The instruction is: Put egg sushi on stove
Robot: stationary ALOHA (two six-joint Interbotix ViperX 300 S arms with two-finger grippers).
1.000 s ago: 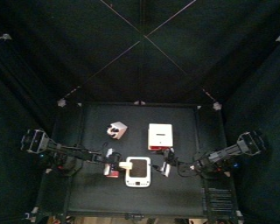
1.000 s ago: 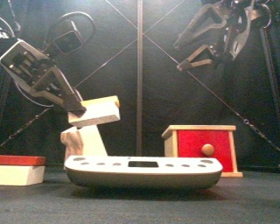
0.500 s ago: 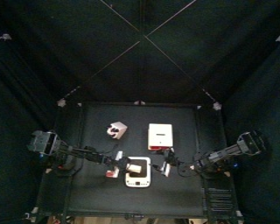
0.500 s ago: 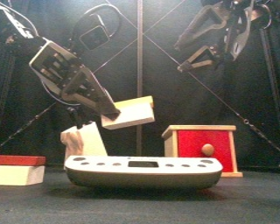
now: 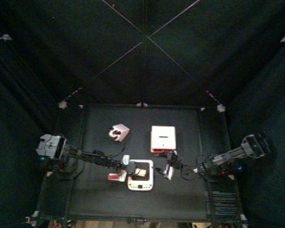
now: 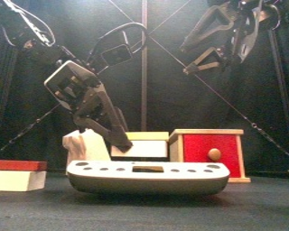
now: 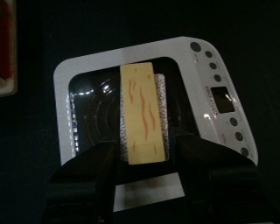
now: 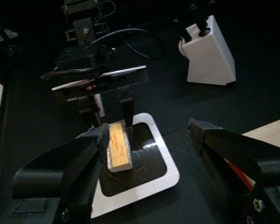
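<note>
The egg sushi (image 7: 145,114), a yellow strip on a white rice block, is held by my left gripper (image 7: 146,163), which is shut on its end. It lies level over the black centre panel of the white stove (image 7: 206,79). In the front view the sushi (image 6: 144,144) sits just at the top of the stove (image 6: 147,179), with the left gripper (image 6: 116,137) tilted down behind it. I cannot tell if it touches. In the right wrist view the sushi (image 8: 116,144) lies over the stove (image 8: 133,194). My right gripper (image 8: 149,131) is open and empty, raised to the stove's right (image 6: 226,36).
A wooden box with a red front (image 6: 209,153) stands right behind the stove, also in the top view (image 5: 166,137). A white and red block (image 6: 17,173) lies at the left. A white toy piece (image 6: 80,146) stands behind the stove, at the back left.
My left gripper carried the sushi right and down, from high at the stove's left end to low over its centre. The sushi levelled out. The right arm stayed still.
</note>
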